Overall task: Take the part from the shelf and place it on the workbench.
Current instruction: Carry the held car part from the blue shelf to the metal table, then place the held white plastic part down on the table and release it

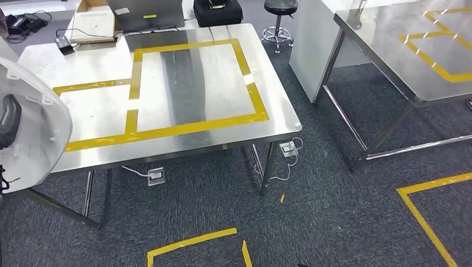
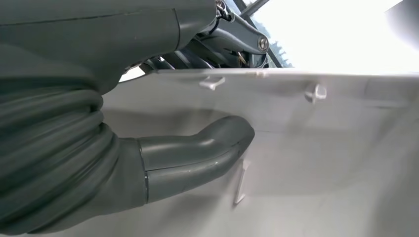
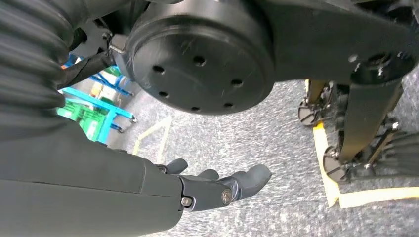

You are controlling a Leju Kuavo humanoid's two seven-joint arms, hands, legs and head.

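The left hand (image 1: 8,119) grips the white part (image 1: 33,122) at the near left, its thumb (image 2: 197,158) pressed on the part's inner face, just off the counter's (image 1: 211,72) near-left edge. The right hand (image 3: 217,187) hangs over the carpet, fingers loosely apart, holding nothing.

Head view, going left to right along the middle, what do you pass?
White part held in the left hand → steel workbench with its yellow tape rectangle → grey carpet gap → second steel table at the right edge.
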